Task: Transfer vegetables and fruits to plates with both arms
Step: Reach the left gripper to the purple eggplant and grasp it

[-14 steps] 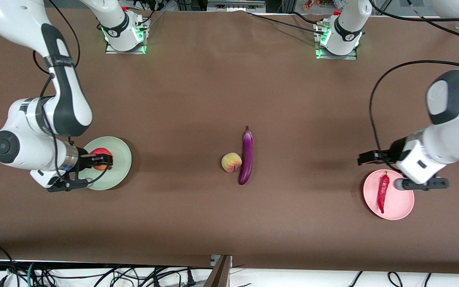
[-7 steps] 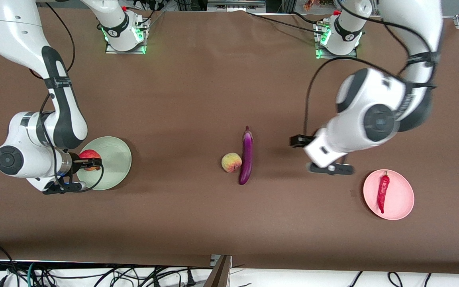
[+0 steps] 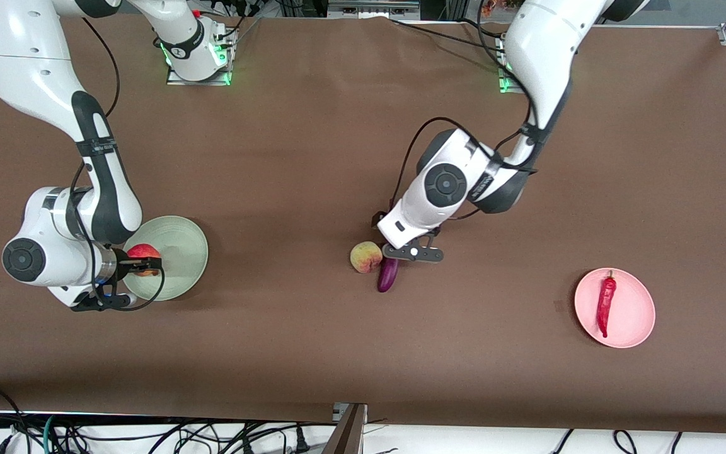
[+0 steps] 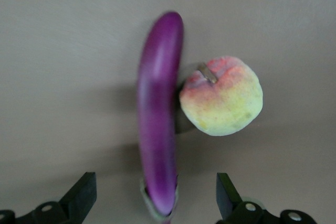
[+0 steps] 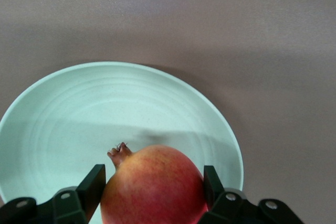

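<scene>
Over the mint plate (image 3: 180, 252), right gripper (image 3: 149, 263) clamped on the red fruit (image 3: 142, 255), left gripper (image 3: 401, 252) spread wide above the eggplant (image 3: 387, 275), peach (image 3: 365, 257) touching the eggplant, chili (image 3: 605, 302) on the pink plate (image 3: 634, 321).

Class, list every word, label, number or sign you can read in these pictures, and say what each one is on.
None can be read.
Right arm base: a small dark mark, too small to read.
Plates, fruits, eggplant, chili: no text.

eggplant (image 3: 387, 275) mostly hidden under left claw (image 3: 412, 253)
</scene>
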`<state>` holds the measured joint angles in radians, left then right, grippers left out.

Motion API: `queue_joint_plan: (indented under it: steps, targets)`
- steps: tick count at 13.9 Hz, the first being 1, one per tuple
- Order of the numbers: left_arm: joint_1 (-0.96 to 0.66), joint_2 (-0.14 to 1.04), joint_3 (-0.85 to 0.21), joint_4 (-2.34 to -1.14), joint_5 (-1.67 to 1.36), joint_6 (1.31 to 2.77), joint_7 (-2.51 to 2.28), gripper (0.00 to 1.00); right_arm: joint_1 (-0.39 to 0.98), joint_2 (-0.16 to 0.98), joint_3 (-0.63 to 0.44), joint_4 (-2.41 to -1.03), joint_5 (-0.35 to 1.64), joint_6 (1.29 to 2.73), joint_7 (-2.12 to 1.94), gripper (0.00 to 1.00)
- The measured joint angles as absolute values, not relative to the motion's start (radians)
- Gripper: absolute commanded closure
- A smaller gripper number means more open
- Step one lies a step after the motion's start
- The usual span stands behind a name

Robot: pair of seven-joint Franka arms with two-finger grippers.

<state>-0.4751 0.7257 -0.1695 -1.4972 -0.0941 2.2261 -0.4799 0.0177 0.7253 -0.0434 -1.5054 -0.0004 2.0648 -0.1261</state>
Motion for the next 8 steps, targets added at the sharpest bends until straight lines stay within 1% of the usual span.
queue_joint_plan:
  steps: [1,2,4,5,6,7,8]
  targets:
    - [-0.484,0.746,-0.169,-1.499,-0.094,2.24,-0.481,0.12,0.018,0.73,-0.043,-1.506,0.0,2.073,-0.126,0.48]
    - [-0.489,0.766,-0.169,-1.5,-0.094,2.245,-0.481,0.16,0.018,0.734,-0.043,-1.506,0.0,2.08,-0.126,0.48]
    - [-0.497,0.808,-0.168,-1.501,-0.088,2.277,-0.48,0.16,0.018,0.743,-0.043,-1.506,0.0,2.094,-0.126,0.48]
    - [-0.502,0.827,-0.166,-1.501,-0.074,2.308,-0.48,0.32,0.018,0.748,-0.043,-1.507,0.0,2.101,-0.126,0.48]
    - [-0.505,0.84,-0.164,-1.501,-0.062,2.33,-0.48,0.62,0.018,0.75,-0.043,-1.506,0.0,2.104,-0.126,0.47]
    - [-0.504,0.845,-0.162,-1.501,-0.054,2.338,-0.48,0.76,0.018,0.75,-0.043,-1.507,0.0,2.104,-0.126,0.45]
    - [-0.503,0.843,-0.158,-1.498,-0.052,2.338,-0.483,0.86,0.018,0.75,-0.043,-1.507,0.0,2.105,-0.126,0.33]
